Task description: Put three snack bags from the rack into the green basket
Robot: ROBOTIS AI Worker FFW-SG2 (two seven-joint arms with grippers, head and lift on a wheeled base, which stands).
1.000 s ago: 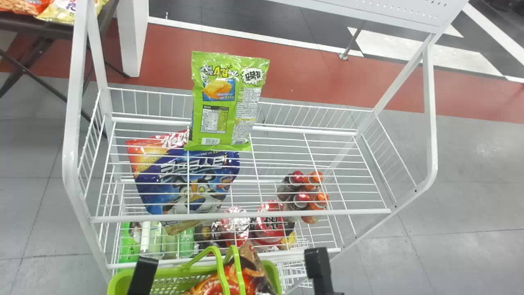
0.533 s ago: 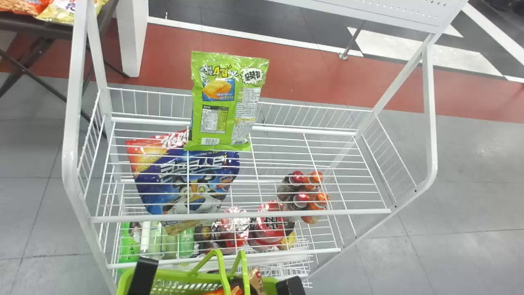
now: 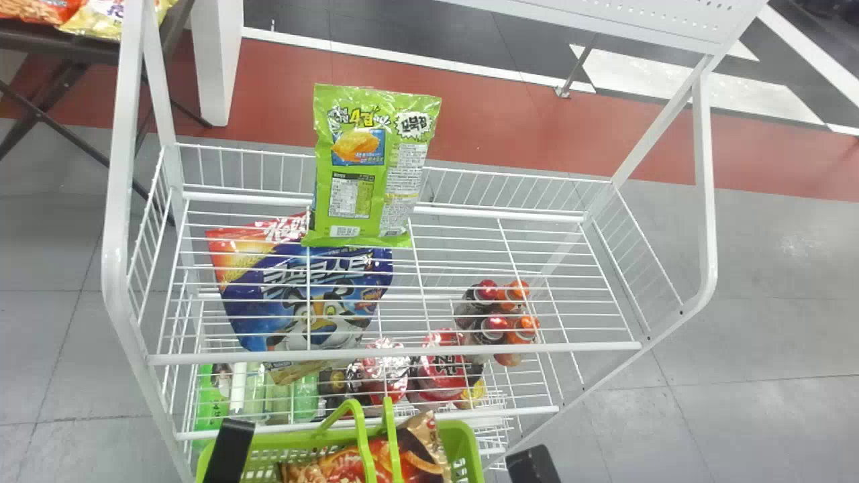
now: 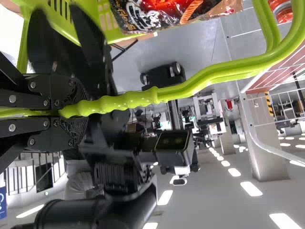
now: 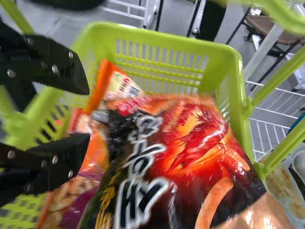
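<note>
At the head view's bottom edge, the left gripper [image 3: 228, 449] is a black part over the basket's left side and the right gripper [image 3: 533, 463] a black part to the basket's right. The green basket [image 3: 268, 441] holds snack bags, with a red and brown bag [image 3: 359, 466] on top. In the left wrist view the left gripper [image 4: 64, 112] is shut on the basket's ribbed handle [image 4: 128, 100]. In the right wrist view the right gripper [image 5: 88, 114] stands open with nothing held, beside a red and black bag [image 5: 190, 152]. A green snack bag [image 3: 369, 168] leans upright on the rack.
The white wire rack [image 3: 496, 231] has side rails around its top shelf. Below lie a blue cereal bag [image 3: 305, 288], small bottles [image 3: 503, 322] and red packs [image 3: 443, 369]. Other snacks [image 3: 87, 17] lie on a dark stand at the far left.
The basket has shifted right, its bags coming back into fuller sight after dipping half a second ago. The right gripper moved left and down, then back right. The green bag stays put.
</note>
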